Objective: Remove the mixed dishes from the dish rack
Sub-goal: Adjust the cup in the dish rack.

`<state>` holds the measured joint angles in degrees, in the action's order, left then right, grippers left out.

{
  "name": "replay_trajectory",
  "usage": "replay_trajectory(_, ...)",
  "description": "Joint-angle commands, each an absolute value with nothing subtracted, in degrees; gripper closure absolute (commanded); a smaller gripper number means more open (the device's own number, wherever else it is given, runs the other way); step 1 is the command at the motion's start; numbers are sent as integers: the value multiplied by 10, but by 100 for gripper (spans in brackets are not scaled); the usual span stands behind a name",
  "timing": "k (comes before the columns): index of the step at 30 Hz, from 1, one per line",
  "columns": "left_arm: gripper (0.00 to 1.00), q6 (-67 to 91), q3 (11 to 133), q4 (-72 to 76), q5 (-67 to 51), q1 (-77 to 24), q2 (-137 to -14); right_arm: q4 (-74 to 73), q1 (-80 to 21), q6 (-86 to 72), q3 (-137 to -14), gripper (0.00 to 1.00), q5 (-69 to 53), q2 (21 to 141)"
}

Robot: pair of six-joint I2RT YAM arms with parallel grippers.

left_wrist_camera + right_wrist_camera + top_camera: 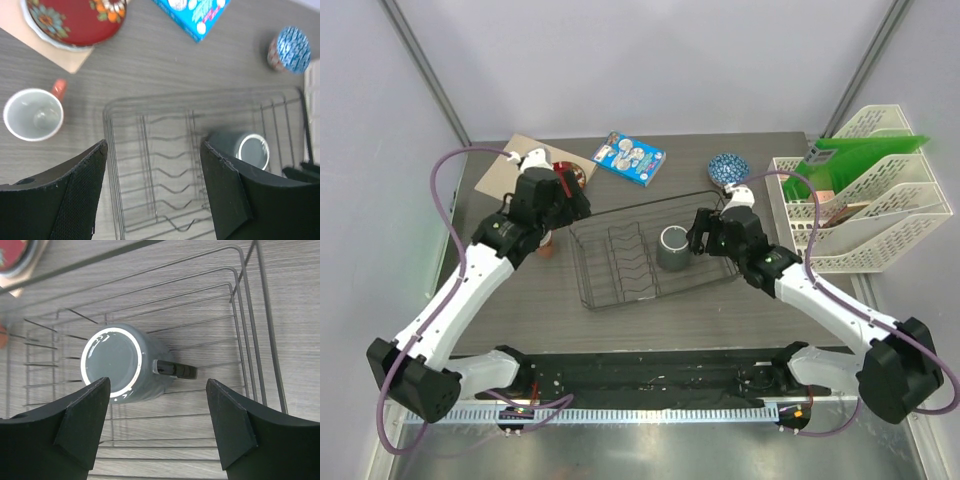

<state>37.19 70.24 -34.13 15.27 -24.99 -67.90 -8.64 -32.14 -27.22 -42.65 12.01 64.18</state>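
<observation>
**Both claws spread above the rack, grey mug the only dish inside**

The black wire dish rack [625, 262] sits in the middle of the dark wood-grain surface [550, 320]. One dish stands in it: the dark grey mug [120, 365], on end in the right-hand part beside the plate-slot wires, with a pale-ringed round face up. In the right wrist view its handle points right.

The right claw [157, 385] hangs just to the right of this mug with its jaws released and wide, touching nothing. The mug lies beyond the gap, nearer the left-hand finger.

The left claw [153, 146] is also spread apart and holds nothing. It hovers above the rack's left end.

Three dishes are out on the surface:
- The pinkish-brown mug [34, 114] stands upright just left of the rack, its pale inside showing.
- The red patterned plate [75, 20] rests on a tan board [505, 165] at the far left.
- The small blue-and-white patterned bowl [728, 168] stands beyond the rack's far right corner.

A blue illustrated packet [630, 158] lies flat behind the rack. A white slotted file organiser [895, 225] holding a green folder [860, 158] stands at the right edge.
</observation>
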Motion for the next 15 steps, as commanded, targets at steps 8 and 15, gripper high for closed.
replay_trajectory(8, 26, 359, 641, -306, 156, -294, -665, -15, -322, -167, -479, 15, 59, 738)
replay_trajectory(15, 27, 363, 633, -294, 135, -311, -675, -4, -323, -171, -486, 15, 45, 787)
